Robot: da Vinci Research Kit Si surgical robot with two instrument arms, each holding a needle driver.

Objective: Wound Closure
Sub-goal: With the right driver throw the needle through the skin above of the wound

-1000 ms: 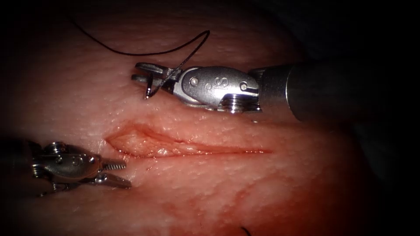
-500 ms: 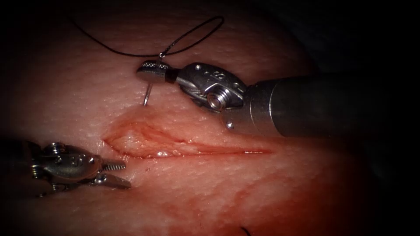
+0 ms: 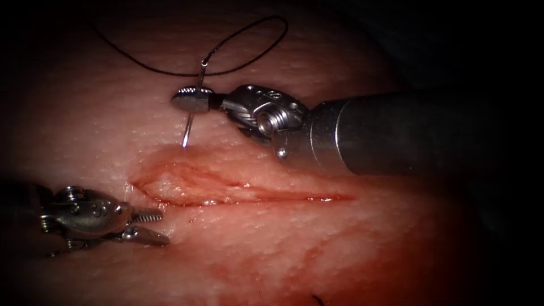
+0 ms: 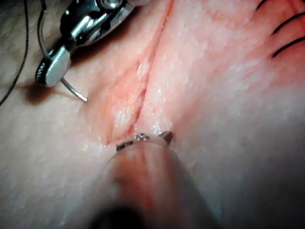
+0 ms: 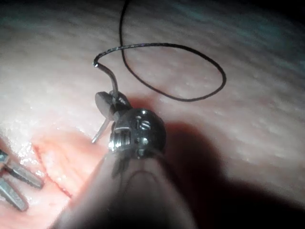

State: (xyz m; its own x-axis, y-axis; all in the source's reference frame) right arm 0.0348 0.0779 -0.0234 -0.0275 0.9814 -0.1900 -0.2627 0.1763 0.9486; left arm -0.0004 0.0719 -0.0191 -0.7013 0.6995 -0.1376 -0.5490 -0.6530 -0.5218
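Note:
The tissue (image 3: 340,243) bears a horizontal cut (image 3: 226,190) that gapes at its left end. My right tool (image 3: 190,101) is shut on the curved needle (image 3: 188,127) near mid-curve, above the cut's left end. The needle tip points down at the tissue surface just above the cut; I cannot tell whether it has entered. Black thread (image 3: 249,54) loops off the needle's tail. My left tool (image 3: 161,228) rests below the cut's left end, jaws open and holding nothing. The right wrist view has the right tool (image 5: 108,104), the needle (image 5: 100,131) and the thread (image 5: 190,57).
Red fluid stains the tissue below the cut. A short dark thread end (image 3: 317,299) lies at the lower edge. The left wrist view has the right tool (image 4: 52,71), the needle (image 4: 74,90), the cut (image 4: 133,100) and dark thread lines (image 4: 286,43).
The right tool's wrist has rolled, turning the needle from slanted to tip-down, and the tip has dropped closer to the tissue. The thread loop shifted with it. The left tool has stayed put.

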